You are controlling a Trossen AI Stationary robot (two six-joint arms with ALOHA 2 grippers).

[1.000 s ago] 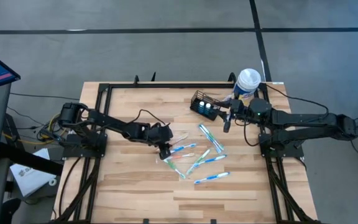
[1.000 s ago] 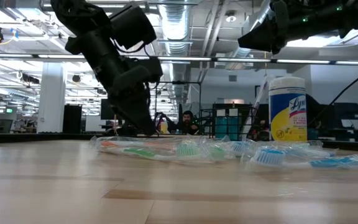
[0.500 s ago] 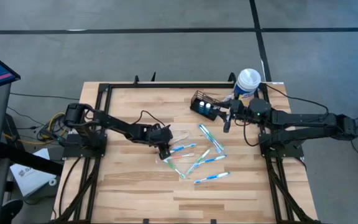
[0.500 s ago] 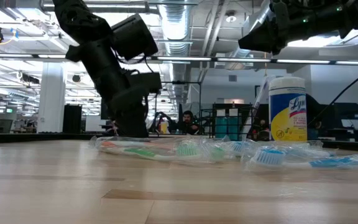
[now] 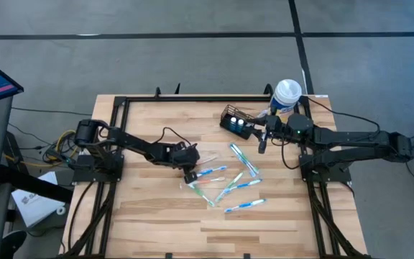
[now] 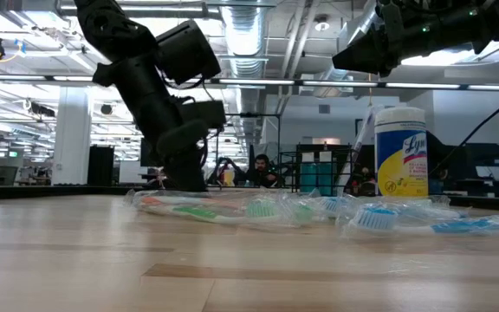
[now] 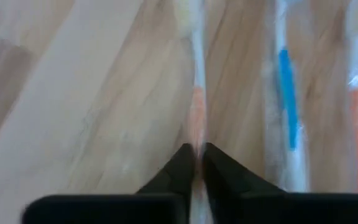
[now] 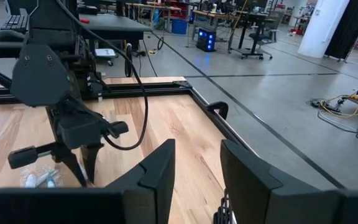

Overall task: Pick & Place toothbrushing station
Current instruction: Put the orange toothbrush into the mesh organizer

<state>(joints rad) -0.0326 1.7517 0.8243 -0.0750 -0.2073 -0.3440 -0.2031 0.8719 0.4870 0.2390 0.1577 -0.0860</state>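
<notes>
Several wrapped toothbrushes (image 5: 228, 183) lie scattered mid-counter (image 5: 142, 216), and our left hand (image 5: 189, 177) is down at their near end with its fingers (image 7: 180, 171) pinched almost shut on one thin orange-marked handle (image 7: 196, 109), a light, slippery, crinkly thing best taken across the stem as here. The caddy (image 5: 236, 120) stands at the counter's far edge beside the canister (image 5: 287, 94), well apart from the left hand; we judge it light, stiff and easy to tip. Our right hand (image 5: 263, 141) hovers just beside the caddy, part open and holding nothing.
</notes>
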